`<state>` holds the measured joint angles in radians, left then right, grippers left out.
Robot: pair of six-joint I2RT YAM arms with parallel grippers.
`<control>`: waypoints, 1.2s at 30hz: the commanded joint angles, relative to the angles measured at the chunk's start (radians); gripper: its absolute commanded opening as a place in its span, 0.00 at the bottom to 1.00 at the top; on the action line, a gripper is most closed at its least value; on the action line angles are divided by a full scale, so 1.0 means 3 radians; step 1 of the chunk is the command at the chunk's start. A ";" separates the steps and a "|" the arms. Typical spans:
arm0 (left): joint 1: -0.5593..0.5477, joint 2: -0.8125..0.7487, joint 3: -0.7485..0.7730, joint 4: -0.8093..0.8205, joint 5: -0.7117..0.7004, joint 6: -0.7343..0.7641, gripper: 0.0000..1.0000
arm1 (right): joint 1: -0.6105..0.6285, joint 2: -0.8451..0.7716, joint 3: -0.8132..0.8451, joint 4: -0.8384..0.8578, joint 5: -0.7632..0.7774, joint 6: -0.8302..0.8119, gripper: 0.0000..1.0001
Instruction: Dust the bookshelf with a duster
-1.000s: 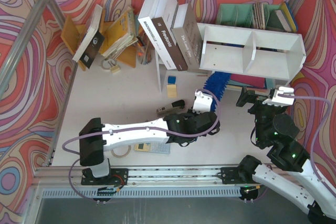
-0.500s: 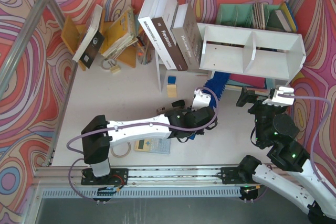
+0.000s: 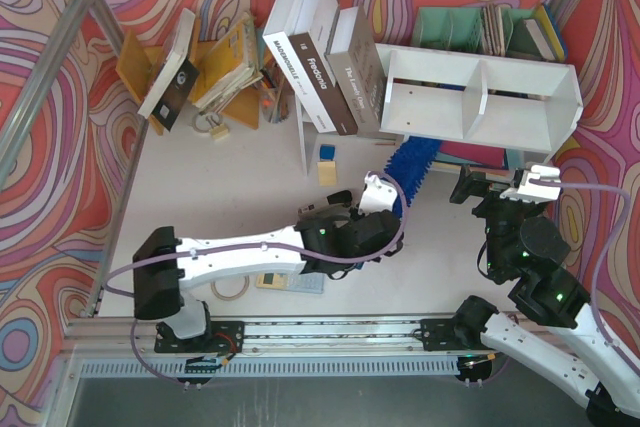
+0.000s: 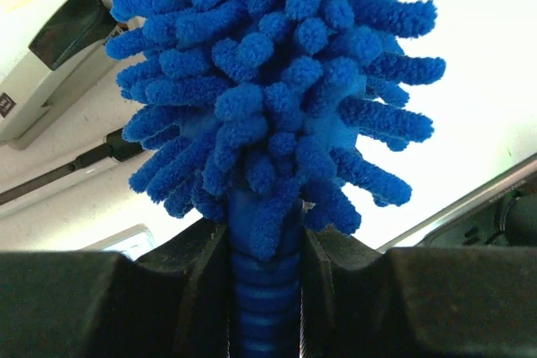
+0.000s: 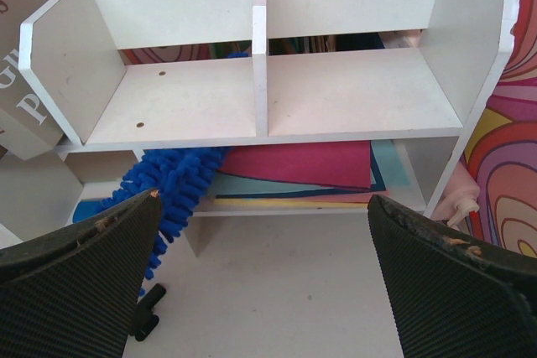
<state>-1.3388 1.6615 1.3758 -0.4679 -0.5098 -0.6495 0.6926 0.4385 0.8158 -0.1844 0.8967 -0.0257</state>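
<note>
The bright-blue fluffy duster (image 3: 411, 164) lies slanted at the front of the white bookshelf (image 3: 480, 97), its head reaching into the lower tier below the left cubby. My left gripper (image 3: 385, 199) is shut on the duster's ribbed blue handle (image 4: 264, 291); the fluffy head (image 4: 277, 73) fills the left wrist view. The right wrist view shows the bookshelf (image 5: 268, 90), its two empty cubbies, and the duster head (image 5: 172, 182) at the lower tier. My right gripper (image 3: 500, 187) is open and empty, in front of the shelf's right half.
Pink, blue and yellow sheets (image 5: 302, 165) lie in the lower tier. Large books (image 3: 320, 57) lean left of the shelf. A teal organiser (image 3: 480, 27) stands behind it. An orange book rack (image 3: 190, 67) is at back left. A stapler (image 3: 325, 207), tape roll (image 3: 230, 289) and calculator (image 3: 290, 282) lie near the left arm.
My left gripper has barely moved with the duster, and about as much of the blue head shows outside the shelf as before. The right arm has not moved.
</note>
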 commanded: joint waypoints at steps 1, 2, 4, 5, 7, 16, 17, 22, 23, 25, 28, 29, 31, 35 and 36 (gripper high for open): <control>-0.0054 -0.0289 -0.0171 0.0244 -0.0219 0.0189 0.00 | -0.0008 -0.0015 -0.0032 0.0053 0.0018 0.0003 0.99; -0.0072 -0.0328 -0.0209 0.0254 -0.0211 0.0225 0.00 | -0.0008 -0.0015 -0.0030 0.0052 0.0018 0.0002 0.99; -0.0100 -0.0417 -0.0314 0.0274 -0.0195 0.0310 0.00 | -0.0008 -0.0019 -0.0033 0.0055 0.0023 0.0004 0.99; -0.0108 -0.0464 -0.0369 0.0284 -0.0159 0.0352 0.00 | -0.0008 -0.0022 -0.0034 0.0057 0.0022 0.0003 0.99; -0.0121 -0.0575 -0.0481 0.0295 -0.0095 0.0436 0.00 | -0.0008 -0.0020 -0.0033 0.0064 0.0023 -0.0004 0.99; -0.0130 -0.1064 -0.1065 0.0487 0.0358 0.0802 0.00 | -0.0010 -0.0004 -0.0044 0.0094 0.0033 -0.0031 0.99; -0.0132 -0.1089 -0.1099 0.0489 0.0426 0.0839 0.00 | -0.0009 -0.0004 -0.0044 0.0097 0.0033 -0.0030 0.99; -0.0133 -0.1056 -0.1149 0.0375 0.0715 0.0992 0.00 | -0.0010 0.0006 -0.0045 0.0104 0.0043 -0.0037 0.99; -0.0131 -0.1031 -0.1154 0.0365 0.0765 0.1014 0.00 | -0.0008 0.0006 -0.0046 0.0104 0.0046 -0.0035 0.99; -0.0132 -0.0974 -0.1162 0.0355 0.0855 0.1050 0.00 | -0.0008 0.0004 -0.0045 0.0104 0.0048 -0.0034 0.99; -0.0132 -0.0872 -0.1155 0.0367 0.0996 0.1086 0.00 | -0.0005 0.0011 -0.0047 0.0098 0.0053 -0.0036 0.99; -0.0133 -0.0830 -0.1155 0.0398 0.1048 0.1093 0.00 | -0.0007 0.0010 -0.0047 0.0098 0.0053 -0.0037 0.99; -0.0136 -0.0759 -0.1143 0.0440 0.1122 0.1096 0.00 | -0.0010 0.0008 -0.0049 0.0100 0.0053 -0.0037 0.99; -0.0151 -0.0612 -0.1058 0.0428 0.1191 0.1123 0.00 | -0.0009 0.0010 -0.0050 0.0098 0.0058 -0.0038 0.99; -0.0150 -0.0585 -0.1056 0.0438 0.1191 0.1117 0.00 | -0.0008 0.0011 -0.0050 0.0099 0.0059 -0.0036 0.99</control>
<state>-1.3750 1.4612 1.0409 -0.3820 -0.1898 -0.3359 0.6926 0.4389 0.8078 -0.1837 0.8974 -0.0269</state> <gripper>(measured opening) 0.343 0.987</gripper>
